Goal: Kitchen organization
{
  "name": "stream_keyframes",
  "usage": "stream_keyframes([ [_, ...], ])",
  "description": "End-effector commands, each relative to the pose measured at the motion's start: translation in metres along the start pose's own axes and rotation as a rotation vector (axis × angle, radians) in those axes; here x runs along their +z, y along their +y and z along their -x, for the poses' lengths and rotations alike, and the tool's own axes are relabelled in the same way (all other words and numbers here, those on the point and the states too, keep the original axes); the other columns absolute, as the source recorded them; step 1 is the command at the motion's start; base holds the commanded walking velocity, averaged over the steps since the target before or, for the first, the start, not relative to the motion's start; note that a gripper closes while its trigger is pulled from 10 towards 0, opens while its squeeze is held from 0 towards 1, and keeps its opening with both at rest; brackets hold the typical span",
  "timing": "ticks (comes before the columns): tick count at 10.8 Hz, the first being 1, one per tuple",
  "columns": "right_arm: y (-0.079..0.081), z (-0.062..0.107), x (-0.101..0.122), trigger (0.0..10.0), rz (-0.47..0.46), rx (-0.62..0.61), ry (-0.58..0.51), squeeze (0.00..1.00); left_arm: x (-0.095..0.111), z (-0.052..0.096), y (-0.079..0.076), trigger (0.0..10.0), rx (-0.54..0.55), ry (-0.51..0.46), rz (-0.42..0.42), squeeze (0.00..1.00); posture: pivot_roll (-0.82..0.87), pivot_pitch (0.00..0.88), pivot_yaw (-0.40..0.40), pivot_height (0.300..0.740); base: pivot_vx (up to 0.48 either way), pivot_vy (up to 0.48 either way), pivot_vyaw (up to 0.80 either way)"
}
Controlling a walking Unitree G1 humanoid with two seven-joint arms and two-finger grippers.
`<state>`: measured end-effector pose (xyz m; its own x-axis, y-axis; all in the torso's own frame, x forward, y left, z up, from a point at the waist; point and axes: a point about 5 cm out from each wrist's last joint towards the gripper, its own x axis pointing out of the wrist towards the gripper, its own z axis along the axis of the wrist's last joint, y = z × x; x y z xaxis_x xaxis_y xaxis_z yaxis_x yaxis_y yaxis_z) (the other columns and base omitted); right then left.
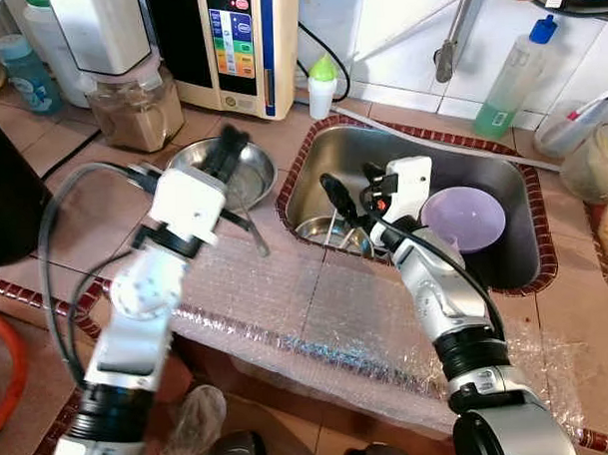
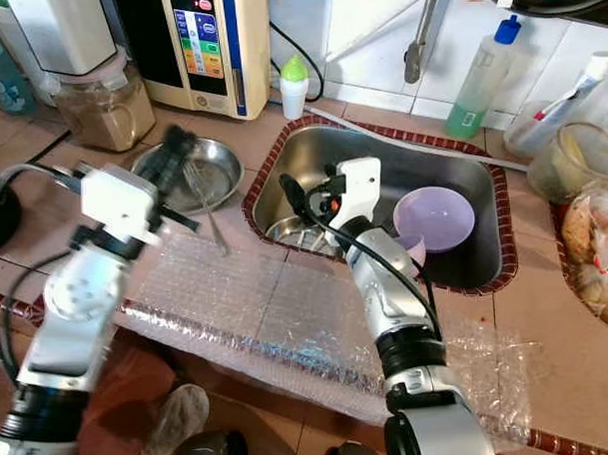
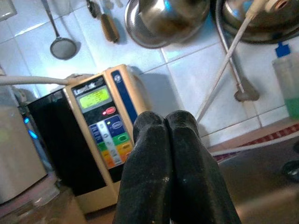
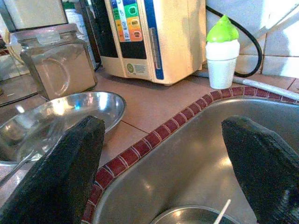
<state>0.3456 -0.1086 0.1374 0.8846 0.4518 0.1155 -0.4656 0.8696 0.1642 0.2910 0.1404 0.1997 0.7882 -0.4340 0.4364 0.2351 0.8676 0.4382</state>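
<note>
Nearest the robot, a sheet of bubble wrap [image 1: 317, 322] lies over the front edge of the tiled counter [image 1: 587, 327], hanging past it toward the floor. Above the sheet's left part the left gripper [image 1: 228, 150] is raised over the counter, its two black fingers [image 3: 154, 172] pressed together with nothing between them; it hovers at the near rim of a shallow steel dish [image 1: 244, 172] that sits on the tiles just left of the sink. A thin metal utensil [image 1: 246, 218] leans out of that dish toward the wrap.

To the right, the right gripper [image 1: 348, 201] reaches over the near-left corner of the steel sink [image 1: 505, 270], fingers [image 4: 60, 172] spread wide and empty. Below it in the basin lies a small steel bowl [image 1: 329, 232], and just beside the arm, further right, a lilac plastic bowl [image 1: 465, 217] rests tilted on the sink floor.

Behind the dish stands a glass jar [image 1: 135, 109] of brown powder under a white appliance, next to a cream water ionizer [image 1: 240, 45] with coloured buttons. A small white bottle with a green cap [image 1: 322, 85] stands at the sink's far-left corner. Against the tiled wall, a clear bottle of green liquid with a blue cap [image 1: 514, 80] stands behind the sink's far edge.
</note>
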Motion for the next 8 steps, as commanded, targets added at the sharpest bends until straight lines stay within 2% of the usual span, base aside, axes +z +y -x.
stream_keyframes([
  [1,0.000,-0.004,0.006,10.0,0.019,-0.004,-0.022,0.00,-0.005,0.002,0.001,0.0,-0.016,0.028,0.004,0.00,0.02,0.016,-0.007,0.740,0.000,0.000,0.00],
  [3,-0.001,-0.003,0.004,10.0,0.020,-0.006,-0.016,0.00,-0.012,0.008,0.001,0.0,0.008,0.068,-0.004,0.00,0.02,0.020,-0.011,0.740,0.000,0.000,0.00],
  [5,0.000,-0.004,0.003,10.0,0.020,-0.005,-0.015,0.00,-0.022,0.018,0.007,0.0,0.111,0.135,-0.021,0.00,0.02,0.024,-0.013,0.740,0.000,0.000,0.00],
  [6,-0.001,-0.003,0.002,10.0,0.020,-0.005,-0.014,0.00,-0.026,0.022,0.007,4.2,0.145,0.167,0.003,0.00,0.02,0.024,-0.015,0.740,0.000,0.000,0.00],
  [7,-0.001,-0.002,0.002,10.0,0.019,-0.005,-0.012,0.00,-0.029,0.027,0.005,10.0,0.165,0.186,0.027,1.00,0.02,0.026,-0.016,0.740,0.000,0.000,0.00],
  [8,-0.001,-0.002,0.000,10.0,0.019,-0.006,-0.007,0.00,-0.032,0.034,0.002,10.0,0.198,0.203,0.050,1.00,0.02,0.028,-0.016,0.740,0.000,0.000,0.00],
])
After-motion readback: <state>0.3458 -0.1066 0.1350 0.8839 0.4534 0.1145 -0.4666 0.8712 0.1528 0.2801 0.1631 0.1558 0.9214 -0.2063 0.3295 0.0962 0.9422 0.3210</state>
